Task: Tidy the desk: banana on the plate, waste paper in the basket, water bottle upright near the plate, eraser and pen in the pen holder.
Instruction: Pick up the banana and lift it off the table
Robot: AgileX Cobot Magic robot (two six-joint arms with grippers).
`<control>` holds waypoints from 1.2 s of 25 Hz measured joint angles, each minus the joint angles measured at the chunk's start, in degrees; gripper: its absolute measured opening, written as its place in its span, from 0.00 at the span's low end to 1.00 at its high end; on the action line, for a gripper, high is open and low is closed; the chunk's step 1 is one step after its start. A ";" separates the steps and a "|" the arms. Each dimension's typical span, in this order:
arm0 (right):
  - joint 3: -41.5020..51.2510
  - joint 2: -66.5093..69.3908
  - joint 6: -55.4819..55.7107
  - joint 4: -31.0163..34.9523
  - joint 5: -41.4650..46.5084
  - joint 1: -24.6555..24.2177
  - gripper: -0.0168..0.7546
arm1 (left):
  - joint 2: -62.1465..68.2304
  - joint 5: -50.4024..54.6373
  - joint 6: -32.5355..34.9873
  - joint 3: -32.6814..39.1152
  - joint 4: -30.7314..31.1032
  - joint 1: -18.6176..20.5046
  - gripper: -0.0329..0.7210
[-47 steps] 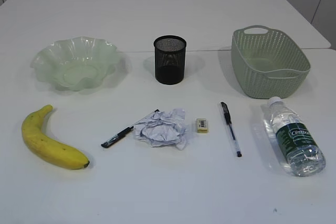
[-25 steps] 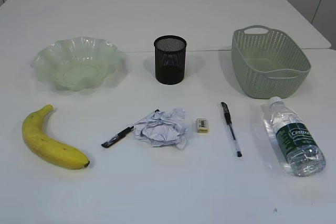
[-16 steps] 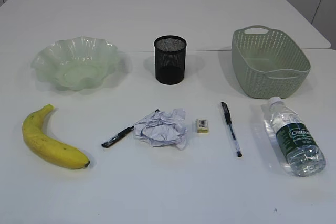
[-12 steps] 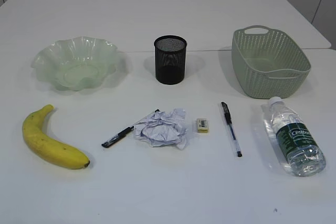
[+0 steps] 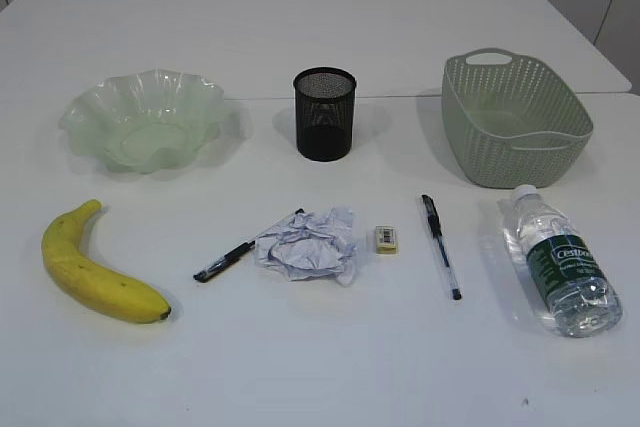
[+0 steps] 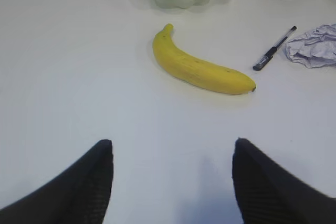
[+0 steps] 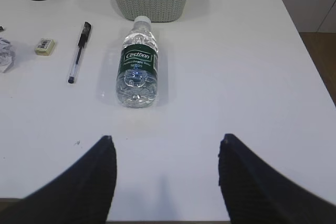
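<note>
Evidently nothing tidied yet: banana [image 5: 95, 266] lying toward the table's left edge, short of the empty plate [image 5: 146, 120]; waste paper [image 5: 307, 245], eraser [image 5: 386, 238] and pen [image 5: 440, 245] mid-table; water bottle [image 5: 561, 260] flat near the right edge, before the basket [image 5: 514, 118]. Pen holder [image 5: 324, 113] unfilled. Left gripper [image 6: 172, 153] and right gripper [image 7: 165, 148] both spread, grasping nothing

Bright even light over my white table [image 5: 330, 367], soft short shadows beside basket [image 5: 515, 127] and pen holder [image 5: 324, 114], mild glare on the bottle [image 7: 139, 64], my own fingertips [image 6: 89, 182] dark and blurred
</note>
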 joint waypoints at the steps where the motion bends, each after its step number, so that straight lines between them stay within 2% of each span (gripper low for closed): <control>1: 0.00 0.00 0.00 0.00 0.00 0.00 0.62 | 0.00 0.00 0.00 0.00 0.00 0.00 0.70; 9: -0.61 0.00 0.00 0.00 -0.91 0.00 0.62 | 0.00 -0.54 0.00 0.00 -1.47 0.00 0.70; 17: -2.32 9.34 0.00 1.61 -14.98 0.00 0.61 | 2.27 -10.13 0.00 -0.82 -2.98 0.00 0.70; 24: -6.99 23.24 0.00 2.07 -23.21 0.00 0.58 | 14.54 -12.78 0.00 -6.06 -3.03 0.00 0.70; 30: -11.46 30.64 -0.14 2.18 -27.17 0.00 0.58 | 30.60 -13.94 0.00 -15.16 -3.03 0.00 0.69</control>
